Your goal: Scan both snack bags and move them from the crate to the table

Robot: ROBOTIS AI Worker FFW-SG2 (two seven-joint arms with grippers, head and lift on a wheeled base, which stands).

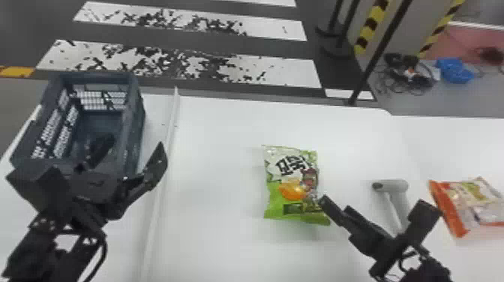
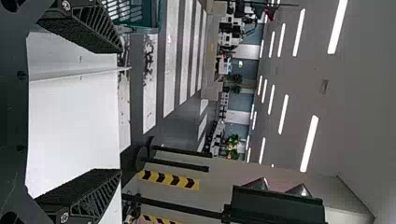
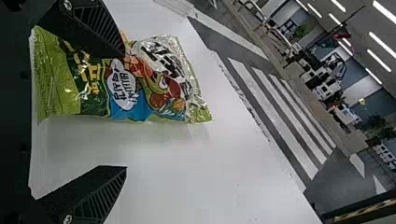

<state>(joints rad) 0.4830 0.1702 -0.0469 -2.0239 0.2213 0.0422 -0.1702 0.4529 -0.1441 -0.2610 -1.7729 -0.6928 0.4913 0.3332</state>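
so the green snack bag (image 1: 292, 185) is laid out on the table (image 1: 221, 131), roughly mid-view from the head, with its printed face up. one lower corner is placed right by a tip of the right gripper (image 1: 378, 205), but whether it's being touched can't be told. in the right wrist view, part of that bag is covered by one of the jaws. nothing is gripped though, and those jaws are spread wide.

the grey scanner (image 1: 399, 185) is set down just past the right gripper. the orange snack bag (image 1: 470, 204) is parked on its far side, over at the robot's right, also on the table.

on the other side, a raised white strip (image 1: 173, 112) is run between the green bag and the blue-grey crate (image 1: 138, 108). the left gripper (image 1: 131, 149) is held at the crate's near end, jaws apart too, with nothing pinched.

as for the step, both bags are already out of the crate, so scanning, or a final bit of placing, is probably what's being dealt with. whether either code has been read can't be told. if the green one is still unscanned, the scanner probably needs to be grabbed by its handle and aimed at the code, with the bag kept flat and not nudged by an open jaw.
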